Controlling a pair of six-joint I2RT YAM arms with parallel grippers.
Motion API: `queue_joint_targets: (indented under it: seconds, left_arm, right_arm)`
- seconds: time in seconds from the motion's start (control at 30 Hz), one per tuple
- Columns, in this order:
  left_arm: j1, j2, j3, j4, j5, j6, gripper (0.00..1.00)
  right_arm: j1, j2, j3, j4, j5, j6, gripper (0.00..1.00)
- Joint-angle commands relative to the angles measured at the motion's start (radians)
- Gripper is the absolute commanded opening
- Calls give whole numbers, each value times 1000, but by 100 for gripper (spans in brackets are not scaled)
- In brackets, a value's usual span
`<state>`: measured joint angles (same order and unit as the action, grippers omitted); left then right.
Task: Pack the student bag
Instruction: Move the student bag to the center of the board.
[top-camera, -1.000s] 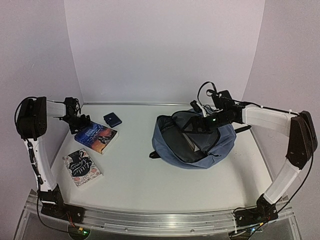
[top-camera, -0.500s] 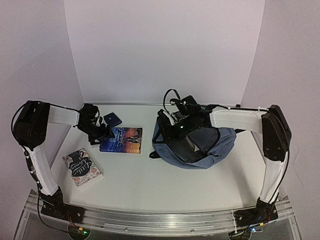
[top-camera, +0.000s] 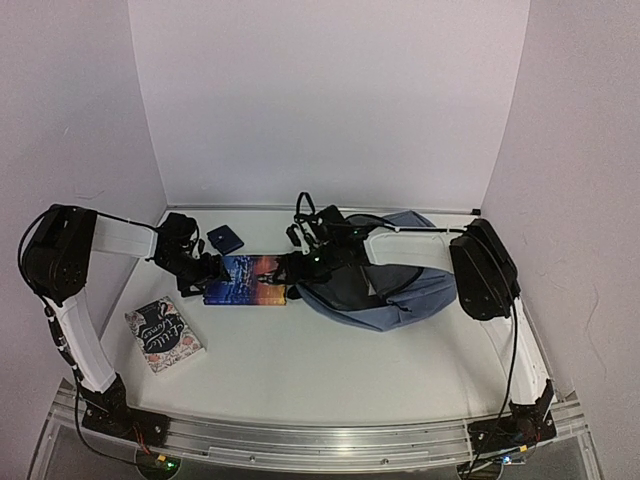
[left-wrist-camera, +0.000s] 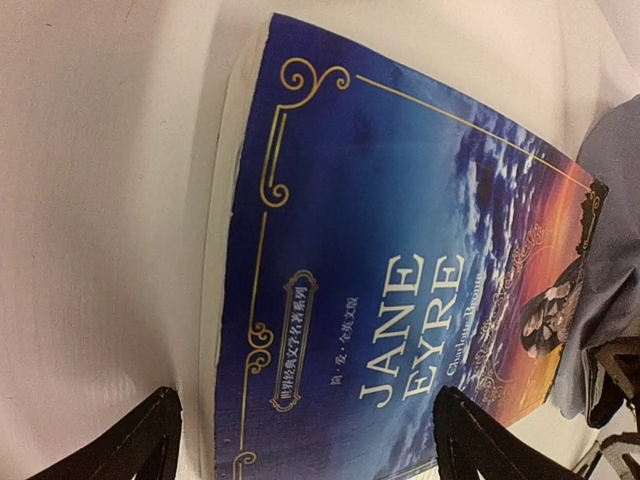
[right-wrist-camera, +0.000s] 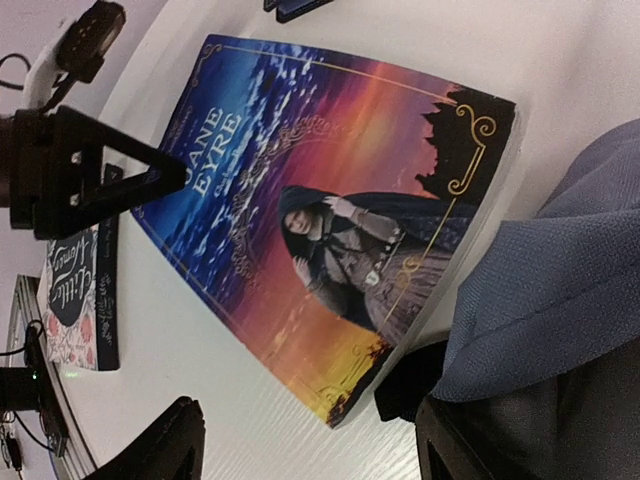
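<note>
The student bag, slate-blue and slumped, lies right of centre; its fabric fills the right of the right wrist view. A "Jane Eyre" book lies flat with its right end against the bag. My left gripper is open at the book's left end, one finger off the page edge and one over the cover. My right gripper is open at the book's right end. The book's corner and a black strap lie between its fingers.
A pink-and-black book lies at the front left, also seen in the right wrist view. A small dark blue case sits behind the Jane Eyre book. The side walls stand close to both arms.
The left gripper slid the Jane Eyre book rightwards to the bag. The right arm swung left from over the bag to the book's right end, and the bag shifted slightly left.
</note>
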<state>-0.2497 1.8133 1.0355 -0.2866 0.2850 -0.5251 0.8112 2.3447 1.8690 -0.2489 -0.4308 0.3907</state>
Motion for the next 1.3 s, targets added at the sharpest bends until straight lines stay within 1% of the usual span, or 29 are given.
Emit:
queue_joint_targets:
  seconds: [0.0, 0.1, 0.23, 0.37, 0.57, 0.7, 0.8, 0.9, 0.97, 1.03, 1.1, 1.13, 1.27]
  left_arm:
    - [3, -42, -9, 19, -12, -2, 88]
    - [2, -43, -6, 17, -17, -1, 88]
    - [2, -43, 3, 12, -28, 12, 88]
    - [2, -9, 47, -2, -32, 48, 90]
    - [3, 54, 118, -17, -40, 87, 89]
    - [21, 81, 178, -49, -78, 112, 90]
    - [36, 127, 237, -61, -58, 139, 90]
    - [34, 172, 301, -76, -36, 175, 89]
    - [26, 180, 299, -50, 20, 191, 88]
    - [10, 185, 294, -36, 43, 203, 85]
    - [-15, 192, 292, -37, 58, 202, 80]
    - [-30, 193, 284, -29, 62, 195, 77]
    - [-89, 196, 258, 0, 64, 169, 72]
  right_arm:
    - [-3, -4, 20, 15, 125, 33, 69]
    - [-45, -38, -77, 14, 224, 18, 65]
    - [-121, -86, -194, 15, 250, -16, 65]
    - [-177, -139, -291, 14, 278, -54, 65]
    - [-213, -261, -361, 10, 283, -130, 67]
    - [-212, -374, -381, 4, 155, -184, 77]
    - [-209, -435, -386, -7, 56, -201, 83]
    - [-208, -484, -400, -18, 19, -206, 88]
    - [-207, -512, -418, -19, 0, -211, 90]
    - [-206, -527, -437, -19, -34, -199, 90]
    - [-198, -532, -459, -16, -82, -177, 89]
    - [-191, -532, -471, -11, -110, -170, 87]
    - [-130, -507, -517, 27, -154, -154, 80]
